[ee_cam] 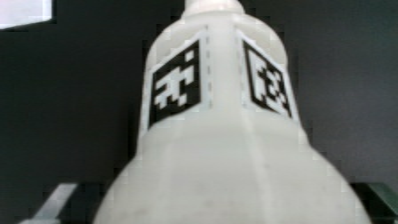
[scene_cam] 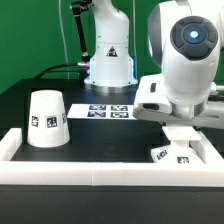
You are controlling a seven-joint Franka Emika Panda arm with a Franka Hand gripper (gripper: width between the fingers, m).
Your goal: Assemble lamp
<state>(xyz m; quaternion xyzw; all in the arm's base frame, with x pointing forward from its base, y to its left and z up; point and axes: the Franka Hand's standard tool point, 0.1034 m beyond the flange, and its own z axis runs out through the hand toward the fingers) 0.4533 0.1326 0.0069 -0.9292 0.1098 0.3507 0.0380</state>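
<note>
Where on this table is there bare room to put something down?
The black table is bare between the shade, the marker board and the front rail. The exterior view's right is crowded: the claw is down at a tagged white piece there.

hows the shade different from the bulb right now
The shade is a broad truncated cone; the bulb is slimmer and tapers to a narrow neck. The shade stands alone on the table at the exterior view's left, away from the gripper; the bulb fills the wrist view, right at the gripper. Both are white with black-and-white square tags.
</note>
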